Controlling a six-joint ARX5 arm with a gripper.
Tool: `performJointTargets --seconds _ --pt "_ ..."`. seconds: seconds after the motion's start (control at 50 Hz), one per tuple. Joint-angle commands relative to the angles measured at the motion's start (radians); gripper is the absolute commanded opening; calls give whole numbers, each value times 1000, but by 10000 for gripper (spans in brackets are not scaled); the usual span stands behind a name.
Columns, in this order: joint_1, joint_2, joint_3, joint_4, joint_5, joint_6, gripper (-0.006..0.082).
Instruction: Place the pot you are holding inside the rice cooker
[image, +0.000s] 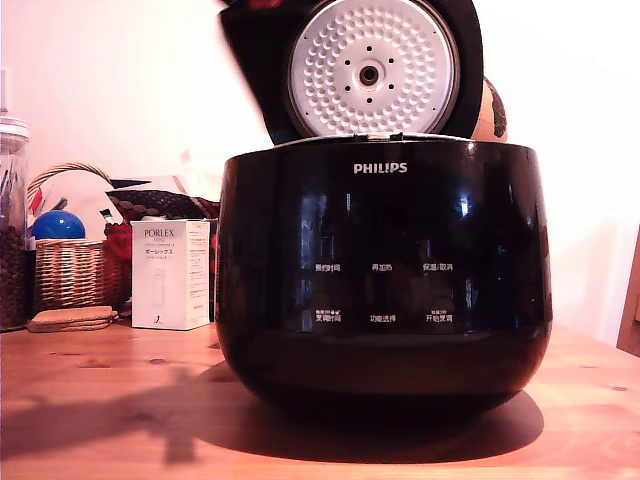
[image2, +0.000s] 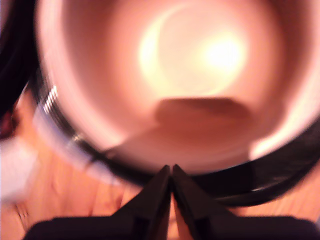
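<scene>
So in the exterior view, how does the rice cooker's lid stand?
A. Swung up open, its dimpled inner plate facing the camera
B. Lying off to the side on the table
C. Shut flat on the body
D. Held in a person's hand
A: the lid stands raised behind the rice cooker body, its dimpled silver-white plate turned toward the camera.

My black two-fingered pincer (image2: 172, 169) shows in the wrist view, blurred. Its two dark wedge-shaped fingers (image2: 150, 197) rise from a broad black base and meet at their tips, the jaws pressed together with only a thin sliver of table showing between them lower down. Nothing is pinched there. In the exterior view a dark, blurred part of my arm appears at the top, by the lid's left edge.
</scene>
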Motion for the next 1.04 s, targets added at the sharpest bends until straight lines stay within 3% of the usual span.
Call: performJointTargets --seconds 0.0,0.22,0.42,0.72,1.02 --pt "23 -45 4 15 10 -20 -24" --pt "142 -141 4 89 139 -115 -24" --pt "259 -220 4 207 248 -136 -24" --pt "344 -269 4 391 257 -161 -24" --pt "354 -270 4 394 256 -159 -24"
